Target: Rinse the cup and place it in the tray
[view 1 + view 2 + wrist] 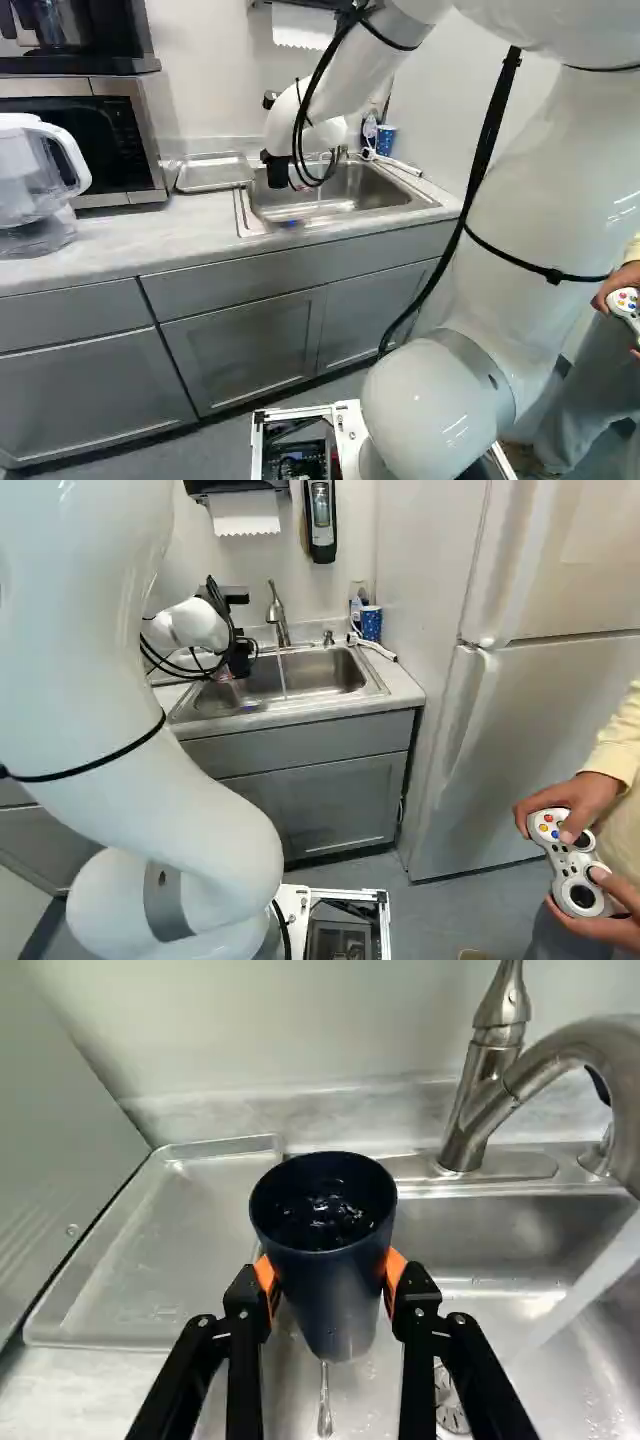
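A dark navy, tapering cup [335, 1305] is pinched between the orange pads [393, 1272] of the black two-fingered tool [278, 172], over the stainless-steel sink [400, 210], upper centre of the left base view; its mouth faces up, with water inside; a thin trickle shows below its base; a stream [590, 1285] from the curved metal faucet [478, 1100] falls beside it, apart; the shallow, rimmed metal tray [213, 178] lies on the pale table [110, 250], beside the sink.
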